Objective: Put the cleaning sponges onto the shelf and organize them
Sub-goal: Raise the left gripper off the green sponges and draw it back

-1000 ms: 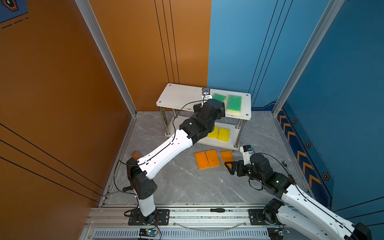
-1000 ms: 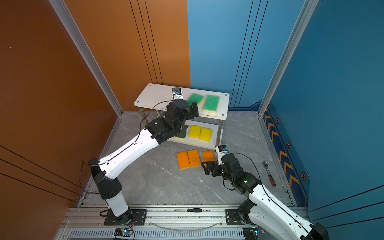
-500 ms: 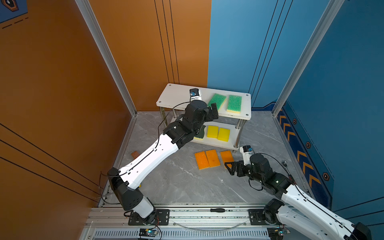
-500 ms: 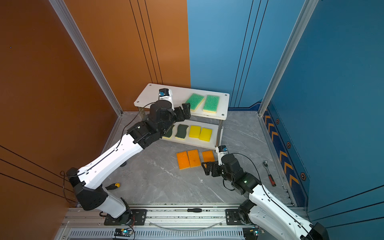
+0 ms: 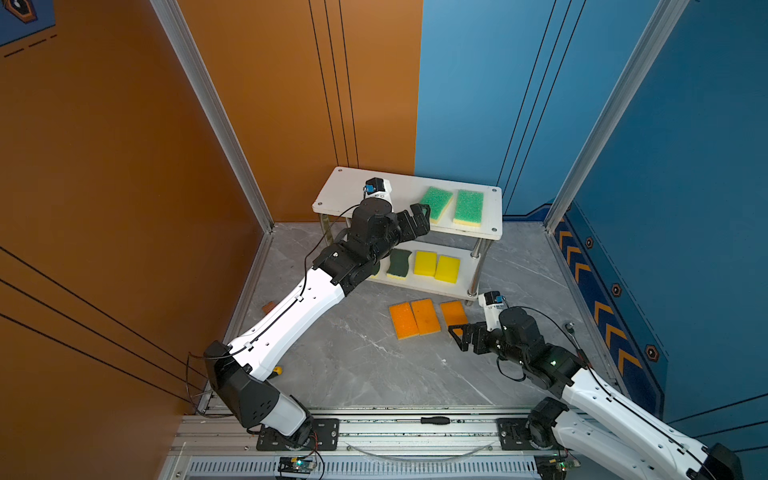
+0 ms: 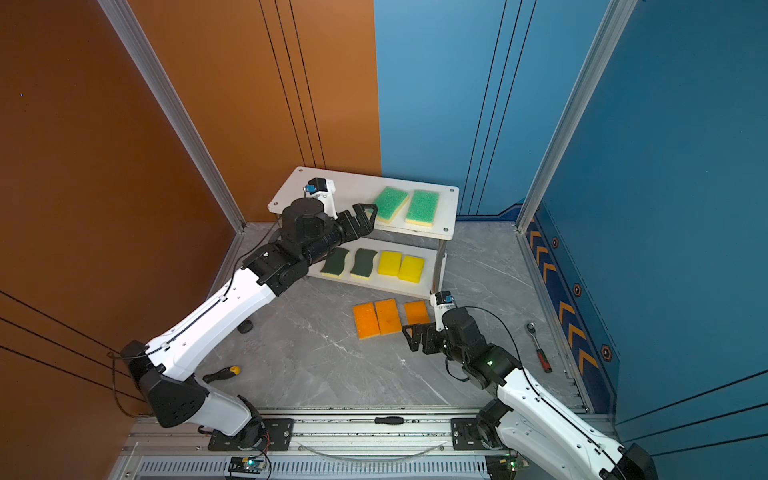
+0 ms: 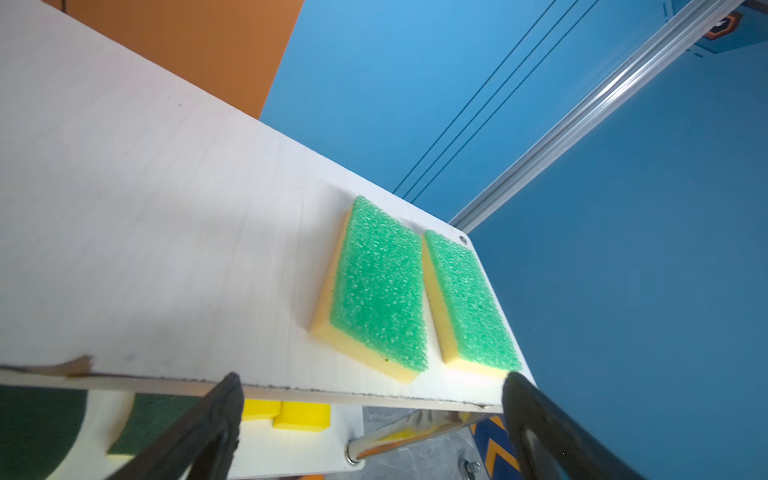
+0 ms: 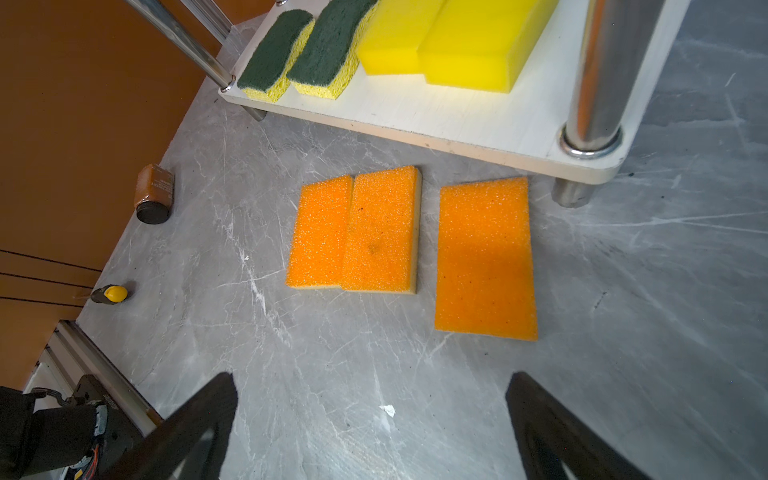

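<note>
Reaching to the top front edge of the shelf [image 5: 351,187], the left tool [image 5: 422,218] gapes empty; the right tool [image 5: 457,338] hovers spread by three orange sponges [image 5: 424,316] on the desk [image 5: 353,365]. Two light-green sponges [image 5: 435,202] lie on top, two dark-green [image 6: 363,262] and two yellow [image 5: 425,263] below.

Both top views look steeply down from high above the near rail [image 5: 374,419], well off, taking in the whole grey counter [image 5: 353,365] and the shelf [image 5: 345,187] against the back wall. The left wrist view sits close at the front edge of the shelf's upper board, facing along it to the two light-green sponges [image 7: 378,286]. The right wrist view looks down from near at the three orange sponges [image 8: 484,257] and the lower board; both top views show these too.
</note>
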### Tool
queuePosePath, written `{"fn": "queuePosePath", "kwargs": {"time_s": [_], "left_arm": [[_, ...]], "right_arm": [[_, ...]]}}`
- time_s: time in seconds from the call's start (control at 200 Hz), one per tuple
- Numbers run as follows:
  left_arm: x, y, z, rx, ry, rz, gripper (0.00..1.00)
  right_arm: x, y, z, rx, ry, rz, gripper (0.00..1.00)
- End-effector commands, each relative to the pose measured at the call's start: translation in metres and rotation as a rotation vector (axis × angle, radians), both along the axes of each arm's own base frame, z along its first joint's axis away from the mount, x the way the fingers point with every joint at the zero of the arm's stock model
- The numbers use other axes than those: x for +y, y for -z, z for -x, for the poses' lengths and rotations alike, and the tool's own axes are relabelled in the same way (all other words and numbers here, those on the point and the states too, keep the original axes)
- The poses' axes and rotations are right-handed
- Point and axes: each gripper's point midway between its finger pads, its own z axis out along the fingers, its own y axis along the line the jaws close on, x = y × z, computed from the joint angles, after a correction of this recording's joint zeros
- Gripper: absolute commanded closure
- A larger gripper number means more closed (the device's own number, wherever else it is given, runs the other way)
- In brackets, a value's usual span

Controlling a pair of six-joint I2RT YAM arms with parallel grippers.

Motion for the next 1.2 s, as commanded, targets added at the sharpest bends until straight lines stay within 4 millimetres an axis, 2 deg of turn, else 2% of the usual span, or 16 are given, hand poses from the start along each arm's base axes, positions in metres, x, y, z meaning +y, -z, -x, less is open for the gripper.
{"fn": "queuePosePath", "kwargs": {"time_s": [0.0, 0.235, 0.255, 0.361, 0.711, 1.197], "left_arm": [[-0.015, -0.005, 0.007, 0.01, 0.083, 0.058, 0.02], [-0.023, -0.003, 0.01, 0.032, 0.099, 0.08, 0.03], [-0.025, -0.011, 0.009, 0.006, 0.103, 0.102, 0.02], [-0.034, -0.015, 0.01, -0.004, 0.131, 0.131, 0.03], [-0.071, -0.016, 0.011, 0.016, 0.232, 0.194, 0.02], [-0.082, -0.015, 0.004, 0.01, 0.232, 0.193, 0.02]], "right_arm": [[0.0, 0.005, 0.001, 0.019, 0.001, 0.003, 0.0], [0.0, 0.006, 0.001, 0.022, -0.001, 0.004, 0.0], [0.0, 0.006, 0.001, 0.023, -0.001, 0.005, 0.0], [0.001, 0.005, 0.001, 0.02, -0.002, 0.003, 0.0], [-0.001, 0.007, 0.002, 0.021, 0.002, 0.007, 0.0], [-0.005, 0.006, 0.003, 0.013, 0.01, 0.009, 0.0]]}}
